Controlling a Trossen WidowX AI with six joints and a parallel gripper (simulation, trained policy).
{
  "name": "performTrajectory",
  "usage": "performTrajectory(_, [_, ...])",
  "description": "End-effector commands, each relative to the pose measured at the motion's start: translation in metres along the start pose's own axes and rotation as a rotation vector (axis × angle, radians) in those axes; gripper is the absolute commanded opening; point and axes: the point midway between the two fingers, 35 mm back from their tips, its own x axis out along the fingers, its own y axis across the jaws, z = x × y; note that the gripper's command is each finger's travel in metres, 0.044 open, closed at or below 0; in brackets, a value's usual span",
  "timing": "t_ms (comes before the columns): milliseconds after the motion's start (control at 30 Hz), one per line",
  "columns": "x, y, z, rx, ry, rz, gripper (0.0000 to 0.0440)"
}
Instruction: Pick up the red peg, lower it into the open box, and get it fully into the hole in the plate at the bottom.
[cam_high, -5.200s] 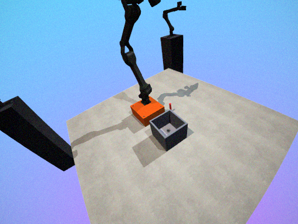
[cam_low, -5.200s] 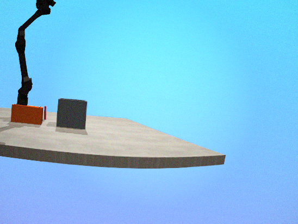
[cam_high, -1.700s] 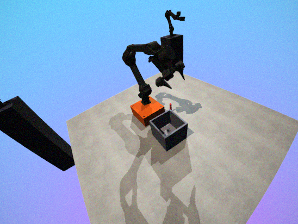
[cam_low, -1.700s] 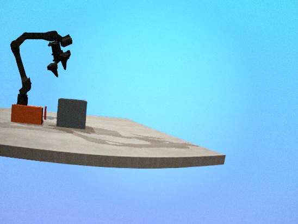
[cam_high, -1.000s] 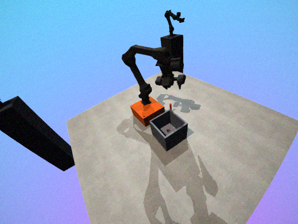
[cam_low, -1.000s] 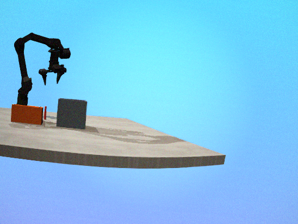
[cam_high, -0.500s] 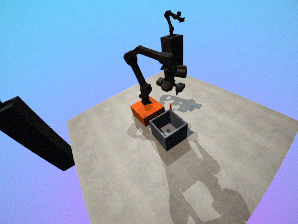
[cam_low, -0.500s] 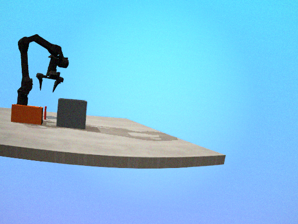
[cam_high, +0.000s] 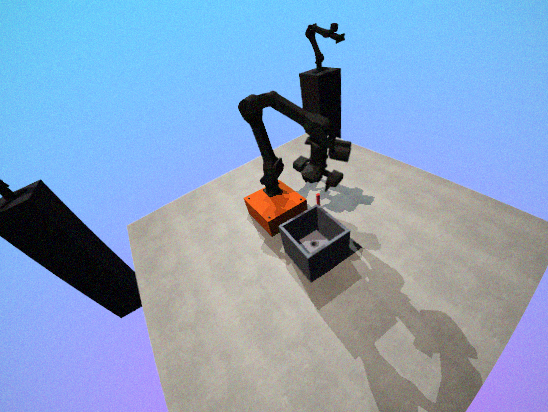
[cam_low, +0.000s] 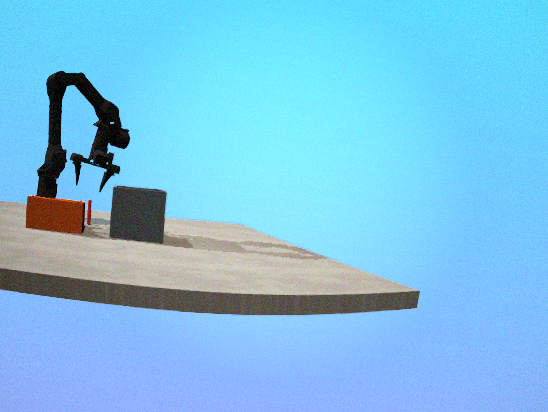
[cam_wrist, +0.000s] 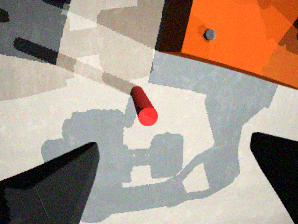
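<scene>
Your WidowX gripper (cam_high: 318, 181) (cam_low: 89, 188) (cam_wrist: 175, 142) is hovering wide open with nothing between its fingers, above the upright red peg (cam_high: 318, 199) (cam_low: 89, 212) (cam_wrist: 143, 106), which is standing outside the open box (cam_high: 311, 262) (cam_low: 137, 215).

Gripper lower over the surface
The gripper (cam_high: 314, 181) (cam_low: 89, 188) (cam_wrist: 175, 142) has come down from high above the orange block (cam_high: 275, 202) (cam_low: 55, 214) (cam_wrist: 240, 37), and its shadow on the surface (cam_high: 225, 310) (cam_low: 210, 275) (cam_wrist: 25, 115) has shifted.
</scene>
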Motion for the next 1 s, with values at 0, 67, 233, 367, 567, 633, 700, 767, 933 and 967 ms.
performTrajectory(0, [0.01, 0.001, 0.003, 0.009, -0.019, -0.005, 0.044])
performTrajectory(67, [0.016, 0.002, 0.004, 0.012, -0.03, -0.006, 0.0438])
performTrajectory(233, [0.031, 0.005, 0.008, 0.018, -0.051, -0.003, 0.0428])
performTrajectory(367, [0.042, 0.007, 0.01, 0.024, -0.065, 0.002, 0.0417])
performTrajectory(567, [0.059, 0.008, 0.013, 0.038, -0.08, 0.008, 0.0391])
performTrajectory(633, [0.064, 0.009, 0.014, 0.043, -0.083, 0.011, 0.0376])
performTrajectory(700, [0.069, 0.011, 0.014, 0.045, -0.083, 0.017, 0.0344])
performTrajectory(767, [0.073, 0.014, 0.013, 0.044, -0.08, 0.022, 0.0294])
performTrajectory(933, [0.082, 0.02, 0.01, 0.029, -0.074, 0.03, 0.0164])
performTrajectory(967, [0.083, 0.022, 0.009, 0.023, -0.073, 0.032, 0.0142])
